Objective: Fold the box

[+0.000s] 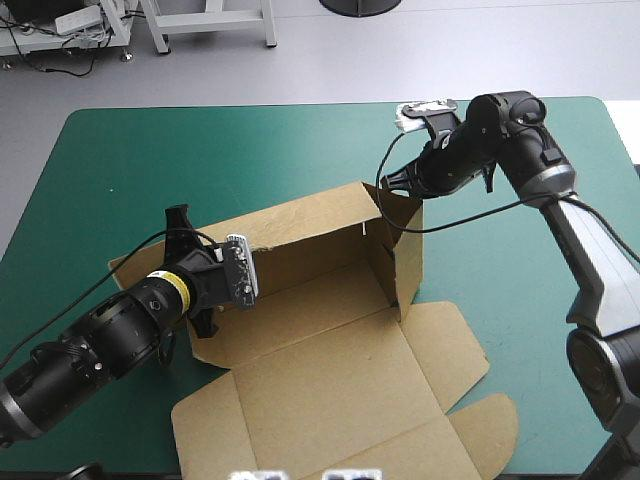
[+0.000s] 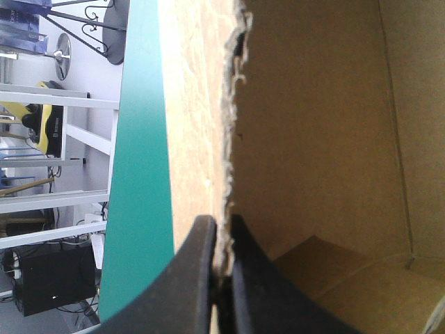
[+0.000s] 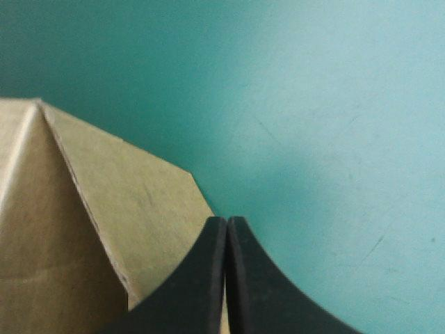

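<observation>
The table [image 1: 120, 150], under a teal-green cover with rounded far corners, fills most of the frame and is evenly lit, with only soft shadows. Across the top of the frame the floor [image 1: 300, 70] is pale grey and smooth. White furniture legs [image 1: 158, 30] stand at upper left with loose cables [image 1: 40, 55] beside them, and a dark round base [image 1: 360, 5] is cut off at top centre. The left wrist view shows white frame rails [image 2: 55, 149] and a black case [image 2: 52, 278] beyond the table's edge.
</observation>
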You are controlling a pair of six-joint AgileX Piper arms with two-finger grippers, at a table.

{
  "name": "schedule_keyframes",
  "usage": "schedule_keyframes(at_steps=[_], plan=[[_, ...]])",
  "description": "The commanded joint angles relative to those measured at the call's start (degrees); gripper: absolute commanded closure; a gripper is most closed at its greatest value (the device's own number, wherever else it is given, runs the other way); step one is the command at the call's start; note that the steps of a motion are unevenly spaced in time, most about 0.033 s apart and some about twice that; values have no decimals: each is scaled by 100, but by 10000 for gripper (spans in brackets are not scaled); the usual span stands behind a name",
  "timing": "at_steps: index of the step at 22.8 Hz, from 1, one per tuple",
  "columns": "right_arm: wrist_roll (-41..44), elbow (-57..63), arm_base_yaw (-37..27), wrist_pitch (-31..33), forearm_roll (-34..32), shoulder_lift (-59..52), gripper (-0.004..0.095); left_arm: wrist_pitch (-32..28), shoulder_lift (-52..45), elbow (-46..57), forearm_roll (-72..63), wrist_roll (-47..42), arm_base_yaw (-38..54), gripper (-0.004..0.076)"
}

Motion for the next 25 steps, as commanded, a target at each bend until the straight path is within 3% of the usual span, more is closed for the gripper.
schedule_keyframes(at_steps=[1, 6, 13, 19, 25], plan=[[-303, 319, 13, 35, 350, -450, 914, 68, -81, -99, -83, -169, -34, 729], [-543, 584, 13, -412, 728, -562, 914, 68, -81, -99, -83, -232, -34, 729], [-914, 1966, 13, -1923, 895, -1311, 914, -7, -81, -99, -96, -370, -34, 729], [-1726, 3122, 13, -3024, 1797, -1828, 918, -18, -81, -99, -123, -370, -34, 729], [-2749, 3956, 13, -3566, 2600, -2194, 918, -18, -81, -99, -123, -395, -34, 729]])
